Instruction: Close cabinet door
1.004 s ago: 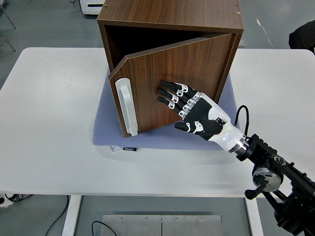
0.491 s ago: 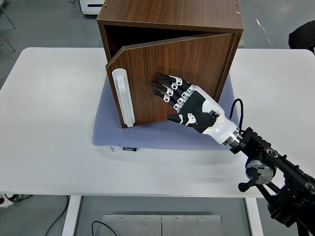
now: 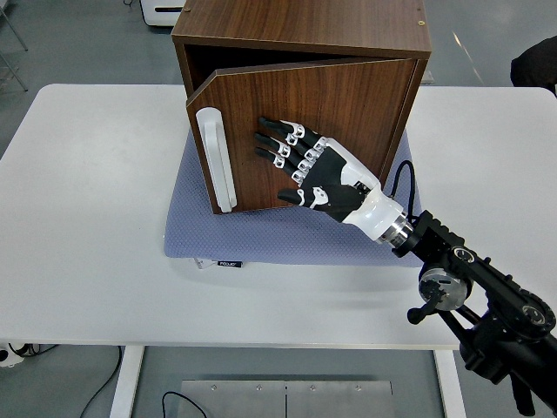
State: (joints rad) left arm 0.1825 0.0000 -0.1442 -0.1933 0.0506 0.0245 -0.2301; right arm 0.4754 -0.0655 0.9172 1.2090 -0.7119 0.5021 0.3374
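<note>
Cabinet interior [image 3: 235, 63] — dark, mostly hidden.

you're looking at a dark walnut woodgrain cabinet [image 3: 374, 30], its door [image 3: 348, 113] in the same brown grain with a plain white handle [image 3: 216, 159]. under it lies a blue-grey mat [image 3: 261, 239] with a fine dotted weave and a small black tag. your right hand [image 3: 318, 174] is black with white knuckle patches and a white wrist on a black arm. the table [image 3: 87, 218] is plain white.
</note>
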